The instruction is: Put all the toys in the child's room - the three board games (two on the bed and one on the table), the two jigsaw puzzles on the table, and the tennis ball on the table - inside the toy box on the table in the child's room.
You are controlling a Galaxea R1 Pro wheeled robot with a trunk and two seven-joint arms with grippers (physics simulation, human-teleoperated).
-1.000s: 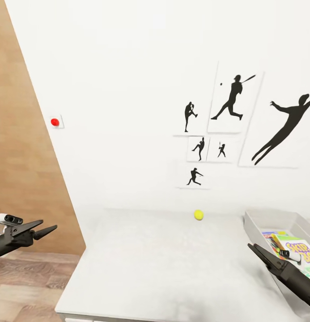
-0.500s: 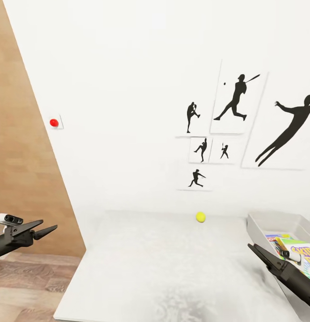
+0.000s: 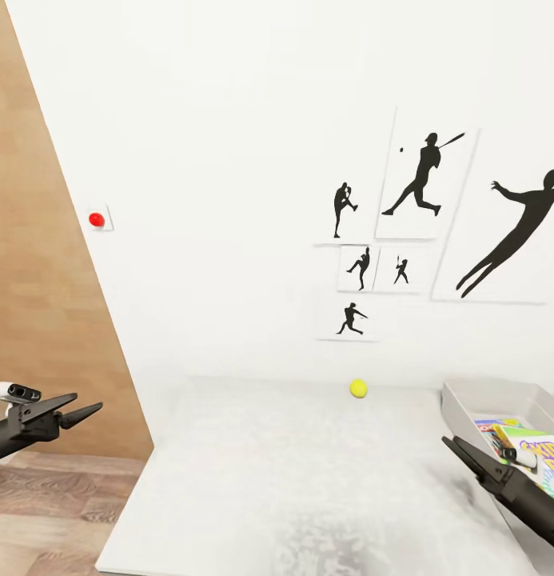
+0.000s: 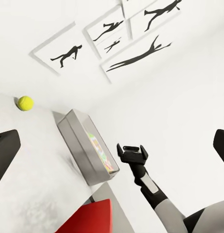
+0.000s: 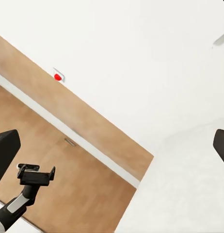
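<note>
A: Where is the small yellow-green tennis ball (image 3: 357, 388) at this moment?

B: It lies on the long light-grey bench (image 3: 308, 480), at the far edge close to the white wall, just under the lowest of the black sports silhouette pictures (image 3: 350, 319). The shallow grey toy box (image 3: 484, 398) stands on the same bench, well apart from the ball, to its right.

A: And the claws?

B: The left claw (image 3: 83, 410) hangs beyond the left end of the bench, over the wood-plank floor (image 3: 45, 512). Its two fingers are spread, and it holds nothing. The right claw (image 3: 456, 448) is just in front of the near wall of the toy box, also parted and empty.

A: What is the step in hand, in your opinion?

B: I think it is the ball. To do it well, a claw should come down over the ball from above with the fingers wide, then close slowly, because a round thing can roll away against the wall. The right claw seems nearer to it.

A: How many things do you count?

B: One ball and one toy box. Inside the box I see printed game boxes (image 3: 540, 456), at least two, but they overlap and I cannot tell more. There are two claws, six silhouette pictures, and one red dot (image 3: 96, 219) on the wall.
</note>
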